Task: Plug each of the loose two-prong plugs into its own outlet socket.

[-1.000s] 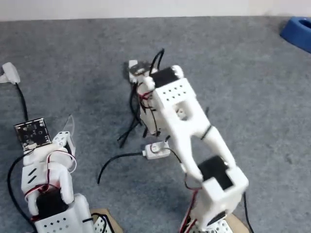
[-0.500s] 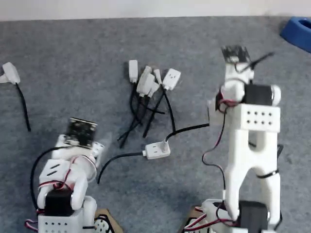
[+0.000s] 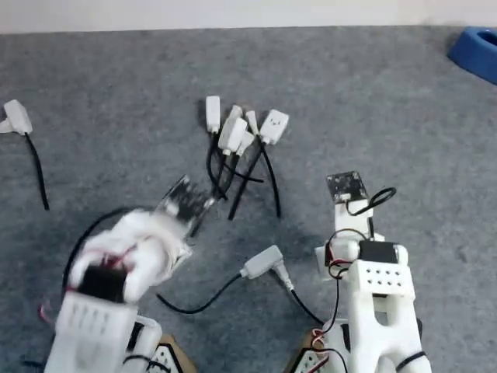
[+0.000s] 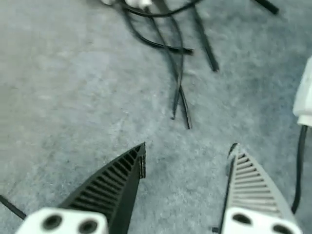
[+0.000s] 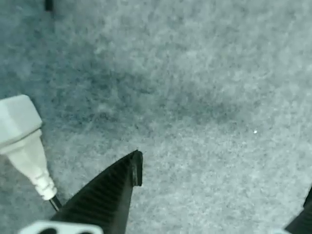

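Observation:
A bunch of white plugs and outlet sockets (image 3: 242,126) lies at the middle of the grey carpet, black cords (image 3: 225,175) trailing toward me. One white outlet socket with a plug (image 3: 262,263) in it lies apart, nearer, between the two arms. Another white plug (image 3: 15,116) lies far left. My left gripper (image 4: 187,151) hangs open over bare carpet, with the cords (image 4: 175,73) ahead of it and the near socket (image 4: 304,97) off to its side. My right gripper (image 5: 222,180) is open too, low over the carpet, beside that socket (image 5: 19,131) and not touching it.
A blue container (image 3: 475,48) sits at the far right corner. The left arm (image 3: 124,264) and the right arm (image 3: 373,287) stand at the near edge, with the near socket's black cord (image 3: 194,303) looping between them.
The right arm left the plug bunch, swung right and drew back to the near edge. The near socket shifted and turned. The left arm swung right toward the middle.

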Robot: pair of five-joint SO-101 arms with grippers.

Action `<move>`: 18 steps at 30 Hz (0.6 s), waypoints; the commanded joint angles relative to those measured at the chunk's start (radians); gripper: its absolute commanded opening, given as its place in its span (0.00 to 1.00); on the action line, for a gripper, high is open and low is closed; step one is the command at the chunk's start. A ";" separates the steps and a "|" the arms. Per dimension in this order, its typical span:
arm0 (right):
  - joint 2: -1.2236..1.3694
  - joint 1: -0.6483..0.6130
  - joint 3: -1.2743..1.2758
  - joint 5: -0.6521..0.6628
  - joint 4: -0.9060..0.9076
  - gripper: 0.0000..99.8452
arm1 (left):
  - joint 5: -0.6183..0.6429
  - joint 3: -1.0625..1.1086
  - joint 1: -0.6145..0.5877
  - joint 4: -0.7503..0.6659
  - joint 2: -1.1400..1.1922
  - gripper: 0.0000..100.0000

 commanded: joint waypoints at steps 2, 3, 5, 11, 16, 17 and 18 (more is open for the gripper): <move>-0.025 -0.015 -0.004 0.000 -0.016 0.48 | -0.060 -0.314 0.077 0.072 0.446 0.27; -0.025 -0.001 -0.004 -0.017 -0.019 0.48 | -0.077 -0.361 0.119 0.121 0.504 0.27; -0.025 0.050 -0.005 -0.021 -0.019 0.48 | -0.054 -0.447 0.209 0.199 0.608 0.27; -0.025 0.199 0.030 0.075 -0.045 0.48 | -0.038 -0.599 0.357 0.256 0.878 0.27; -0.025 0.329 0.111 0.087 -0.189 0.48 | -0.035 -0.674 0.492 0.229 1.089 0.27; -0.028 0.340 0.119 0.087 -0.191 0.48 | -0.034 -0.693 0.510 0.212 1.132 0.27; -0.033 0.351 0.125 0.087 -0.196 0.48 | -0.032 -0.714 0.526 0.199 1.179 0.27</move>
